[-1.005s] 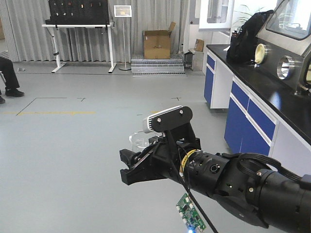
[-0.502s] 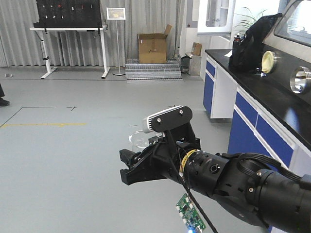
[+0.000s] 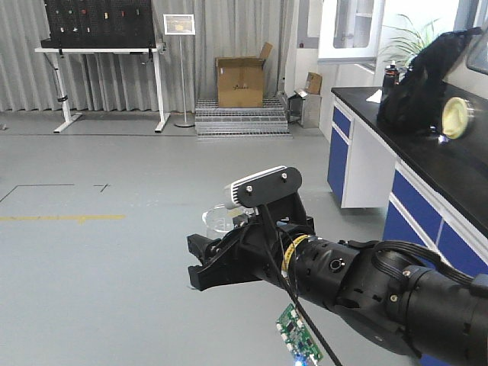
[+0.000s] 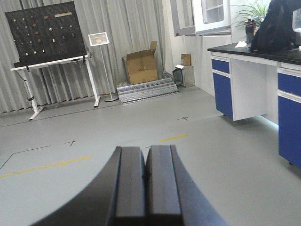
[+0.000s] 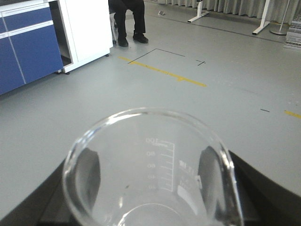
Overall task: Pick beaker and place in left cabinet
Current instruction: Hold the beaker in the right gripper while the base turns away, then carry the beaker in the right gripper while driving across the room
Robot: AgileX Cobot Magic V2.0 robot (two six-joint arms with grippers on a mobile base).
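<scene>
right fingers (image 5: 269, 193) clamped on beaker (image 5: 150, 179) | left fingers (image 4: 131, 183) pressed together | both over grey floor (image 4: 211, 141)

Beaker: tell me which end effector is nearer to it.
Right. The right end effector is clamped on the beaker; the left end effector is shut on nothing, with no beaker in its wrist view.

Laboratory, black-topped blue bench (image 3: 446, 164), tool pegboard (image 3: 99, 19), marked grey floor (image 3: 114, 252)
</scene>
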